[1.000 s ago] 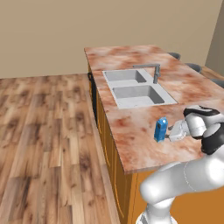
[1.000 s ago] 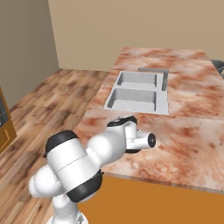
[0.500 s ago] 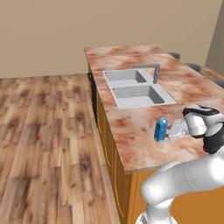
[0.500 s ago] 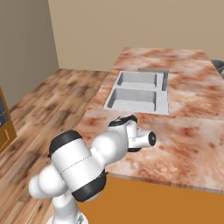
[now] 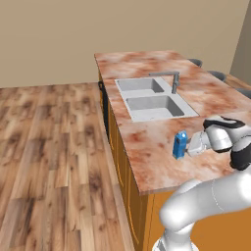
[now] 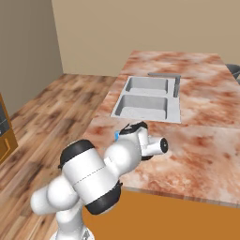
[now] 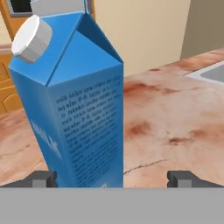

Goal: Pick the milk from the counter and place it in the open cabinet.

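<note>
- Wood plank floor takes up the left side of the left base view, beige wall behind it.
- counter is a reddish marbled top running away from the camera, with orange fronts below its left edge.
- Grey double sink is set into the counter past its middle, and the faucet stands at the sink's right rim.
- milk stands upright on the counter near the front end, well apart from the sink and on its near side.
- In the hand view the milk sits left of centre, blue gabled carton with a white round cap on its upper left slope and small print on the side panel.
- gripper is just right of the carton in the left base view, wrist level with it, approaching from the side.
- In the hand view the gripper has its fingertips spread wide; the left one is at the carton's base edge, the right one is well apart from the carton, so the jaws are released and nothing is grasped.
- Whether the left tip touches the carton: cannot tell.
- In the right base view the arm hides most of the carton; only a blue sliver shows beside the wrist.
</note>
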Tool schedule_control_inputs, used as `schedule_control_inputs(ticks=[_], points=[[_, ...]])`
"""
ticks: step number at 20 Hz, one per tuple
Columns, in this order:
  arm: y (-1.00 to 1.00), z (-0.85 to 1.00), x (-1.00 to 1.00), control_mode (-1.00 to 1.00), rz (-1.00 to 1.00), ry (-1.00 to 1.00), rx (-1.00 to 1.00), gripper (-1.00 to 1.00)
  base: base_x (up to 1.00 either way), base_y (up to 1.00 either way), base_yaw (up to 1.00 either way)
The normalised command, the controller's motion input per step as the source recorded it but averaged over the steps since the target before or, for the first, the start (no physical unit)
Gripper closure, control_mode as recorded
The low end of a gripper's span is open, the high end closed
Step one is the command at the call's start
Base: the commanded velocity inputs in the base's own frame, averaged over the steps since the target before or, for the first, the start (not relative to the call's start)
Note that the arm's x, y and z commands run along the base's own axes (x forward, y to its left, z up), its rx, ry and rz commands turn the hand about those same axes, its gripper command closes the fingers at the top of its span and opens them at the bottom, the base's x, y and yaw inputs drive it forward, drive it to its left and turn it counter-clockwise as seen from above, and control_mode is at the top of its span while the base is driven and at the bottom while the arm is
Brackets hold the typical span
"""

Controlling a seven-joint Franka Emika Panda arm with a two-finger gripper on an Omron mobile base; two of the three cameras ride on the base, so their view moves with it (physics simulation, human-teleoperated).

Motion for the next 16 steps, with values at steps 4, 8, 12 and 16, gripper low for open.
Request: schedule_control_inputs(ticks=[4,8,12,16], points=[[0.00,-0.05,0.00,-1.00,0.03,0.00,0.00,-1.00,0.00,0.00,0.00],[0.00,-0.05,0.00,-1.00,0.11,0.02,0.00,-1.00,0.00,0.00,0.00],[0.00,0.00,0.00,-1.00,0.18,0.03,0.00,-1.00,0.00,0.00,0.00],[0.00,0.00,0.00,-1.00,0.19,0.03,0.00,-1.00,0.00,0.00,0.00]])
